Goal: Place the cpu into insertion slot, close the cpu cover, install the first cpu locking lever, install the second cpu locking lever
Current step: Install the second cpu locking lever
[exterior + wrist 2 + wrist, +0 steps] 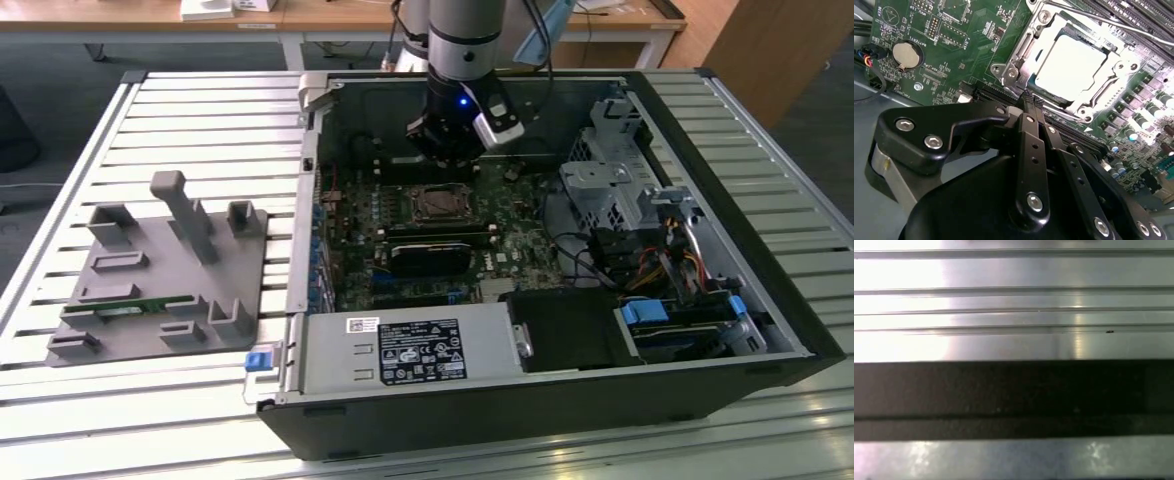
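I am a two-armed robot, one arm reaching down into an open computer case [787, 300] that lies on a slatted metal table [200, 120]. In the second wrist view, my claw [1032, 102] has its two black fingers [1029, 135] pressed together with nothing pinched between them, the tips poised close above the green motherboard [954, 45]. Just beyond my fingertips lies the insertion slot [1024, 50], and the cpu [1070, 64] already rests inside it, its pale metal top glaring bright. The cpu cover [1089, 107] appears to lie folded down around the chip, framing it. A thin metal locking lever [1104, 20] runs along the far side of the socket; I cannot tell whether it is latched. In the exterior view, my claw [447, 160] hangs just behind the socket [441, 205], toward the back wall of the case. I judge that placing the chip and closing the cover are done, and that the lever step is in hand. It would call for careful sideways pressure with closed fingertips, since a slip could scrape the board.
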`<state>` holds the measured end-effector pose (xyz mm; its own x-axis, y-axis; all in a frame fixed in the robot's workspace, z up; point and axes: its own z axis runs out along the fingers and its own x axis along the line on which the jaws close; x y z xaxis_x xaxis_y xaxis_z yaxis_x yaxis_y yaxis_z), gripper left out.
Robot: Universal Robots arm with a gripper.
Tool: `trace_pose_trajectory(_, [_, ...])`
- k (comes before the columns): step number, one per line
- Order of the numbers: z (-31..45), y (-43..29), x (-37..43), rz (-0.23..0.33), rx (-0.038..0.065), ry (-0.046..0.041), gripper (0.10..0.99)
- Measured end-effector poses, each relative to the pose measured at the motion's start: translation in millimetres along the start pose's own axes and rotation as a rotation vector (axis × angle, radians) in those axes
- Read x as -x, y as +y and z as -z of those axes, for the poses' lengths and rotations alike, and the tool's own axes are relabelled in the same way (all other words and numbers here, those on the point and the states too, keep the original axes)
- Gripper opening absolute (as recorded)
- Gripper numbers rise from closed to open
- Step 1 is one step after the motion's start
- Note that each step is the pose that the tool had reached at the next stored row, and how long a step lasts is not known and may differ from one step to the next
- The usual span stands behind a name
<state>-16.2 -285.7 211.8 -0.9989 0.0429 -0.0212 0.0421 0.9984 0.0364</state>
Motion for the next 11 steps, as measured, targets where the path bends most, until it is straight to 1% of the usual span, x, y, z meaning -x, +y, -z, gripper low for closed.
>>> trace_pose_trajectory(11, [0.1, -3.8, 0.2, 0.0, 0.0, 0.0, 0.106])
